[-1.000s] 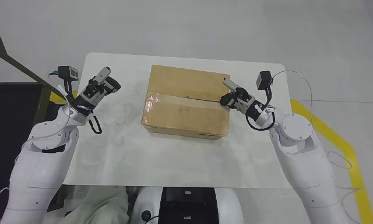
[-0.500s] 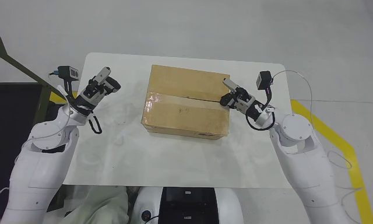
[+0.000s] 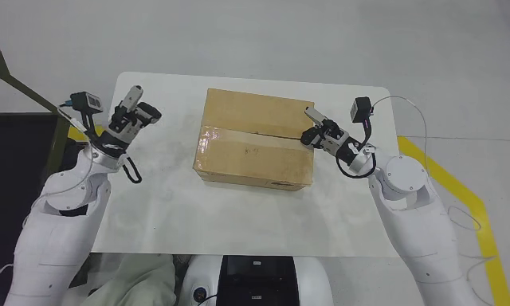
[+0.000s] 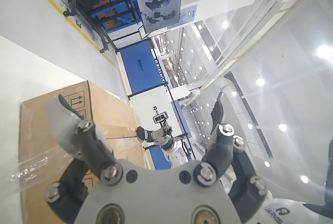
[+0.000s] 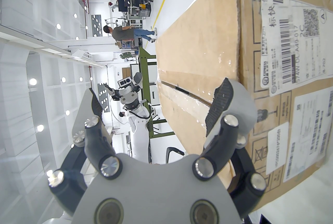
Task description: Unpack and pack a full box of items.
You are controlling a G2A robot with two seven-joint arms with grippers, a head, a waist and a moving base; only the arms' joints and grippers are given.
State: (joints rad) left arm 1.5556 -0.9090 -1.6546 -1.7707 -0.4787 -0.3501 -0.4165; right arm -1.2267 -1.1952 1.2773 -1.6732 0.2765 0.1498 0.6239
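Sitting mid-way on the white table [image 3: 159, 210], the closed brown cardboard box [image 3: 255, 139] runs its taped seam from arm to arm; the right gripper [image 3: 307, 124] hovers at the seam's end (jaws wide, empty), while the left gripper [image 3: 142, 101], likewise open and empty, stands well apart.

Bright, even light falls from above. In the top view the white worktop [image 3: 239, 218] gives a soft sheen, and the cardboard box [image 3: 255, 139] throws only a thin shadow along its near side. In the left wrist view the ceiling lamps [image 4: 323, 52] flare, and the clear tape [image 4: 33, 170] on the box glints. Both wrist views bend straight lines near their edges.
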